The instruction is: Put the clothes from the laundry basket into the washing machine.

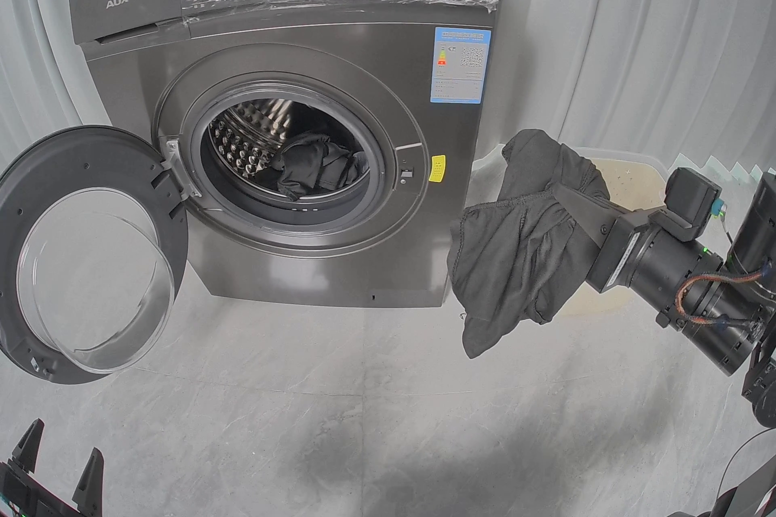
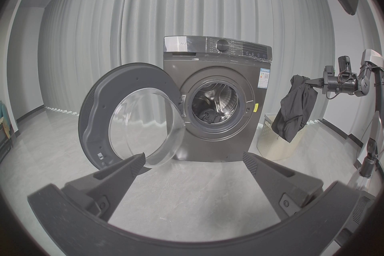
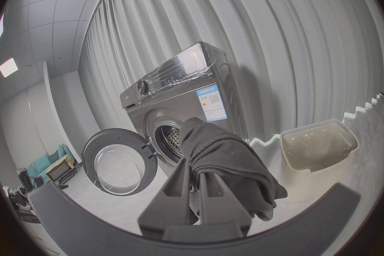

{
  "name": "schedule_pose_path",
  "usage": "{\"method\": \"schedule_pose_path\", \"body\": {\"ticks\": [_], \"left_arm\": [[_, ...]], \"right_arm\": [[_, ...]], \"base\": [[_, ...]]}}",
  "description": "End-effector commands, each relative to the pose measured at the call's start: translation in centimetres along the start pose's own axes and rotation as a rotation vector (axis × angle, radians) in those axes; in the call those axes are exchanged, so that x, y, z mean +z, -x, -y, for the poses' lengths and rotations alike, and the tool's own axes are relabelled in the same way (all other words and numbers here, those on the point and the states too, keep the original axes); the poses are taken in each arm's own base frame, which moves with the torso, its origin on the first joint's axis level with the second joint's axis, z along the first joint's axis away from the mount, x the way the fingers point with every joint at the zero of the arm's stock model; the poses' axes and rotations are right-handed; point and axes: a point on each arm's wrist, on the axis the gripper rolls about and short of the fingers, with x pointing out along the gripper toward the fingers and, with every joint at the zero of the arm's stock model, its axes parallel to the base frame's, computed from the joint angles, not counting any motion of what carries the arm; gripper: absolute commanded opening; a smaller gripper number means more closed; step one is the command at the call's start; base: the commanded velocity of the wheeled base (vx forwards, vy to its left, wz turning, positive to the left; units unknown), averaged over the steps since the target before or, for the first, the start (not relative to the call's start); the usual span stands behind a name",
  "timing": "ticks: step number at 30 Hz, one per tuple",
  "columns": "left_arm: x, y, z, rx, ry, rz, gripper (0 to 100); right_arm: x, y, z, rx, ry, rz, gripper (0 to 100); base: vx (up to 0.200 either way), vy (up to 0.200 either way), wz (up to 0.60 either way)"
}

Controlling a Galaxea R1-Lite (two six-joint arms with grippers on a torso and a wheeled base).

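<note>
you had the right gripper clamped on a garment, clear of the basket, bound for the drum; left gripper gaped idle.

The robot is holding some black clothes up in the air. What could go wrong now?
The loose black garment hangs well below the right gripper, so its dangling end might catch on the round rim of the grey washing machine and stay outside. Only one fold is pinched, so it might slip and drop on the grey floor.
</note>
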Motion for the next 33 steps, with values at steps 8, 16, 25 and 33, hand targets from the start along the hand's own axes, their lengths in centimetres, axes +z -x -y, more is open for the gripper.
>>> {"method": "schedule_pose_path", "body": {"ticks": [8,16,25,33], "left_arm": [[-0.44,0.0,-0.02,0.0,-0.001,0.0,100],[-0.44,0.0,-0.02,0.0,-0.001,0.0,100],[-0.44,0.0,-0.02,0.0,-0.001,0.0,100],[-0.44,0.0,-0.02,0.0,-0.001,0.0,100]], "right_arm": [[-0.62,0.01,-0.38,0.016,0.002,-0.023,0],[-0.67,0.09,-0.73,0.031,-0.003,-0.025,0],[-0.91,0.02,-0.71,0.031,-0.003,-0.034,0],[-0.91,0.02,-0.71,0.031,-0.003,-0.034,0]], "base": [[0.0,0.2,0.0],[0.0,0.175,0.0],[0.022,0.0,0.0],[0.2,0.0,0.0]]}}
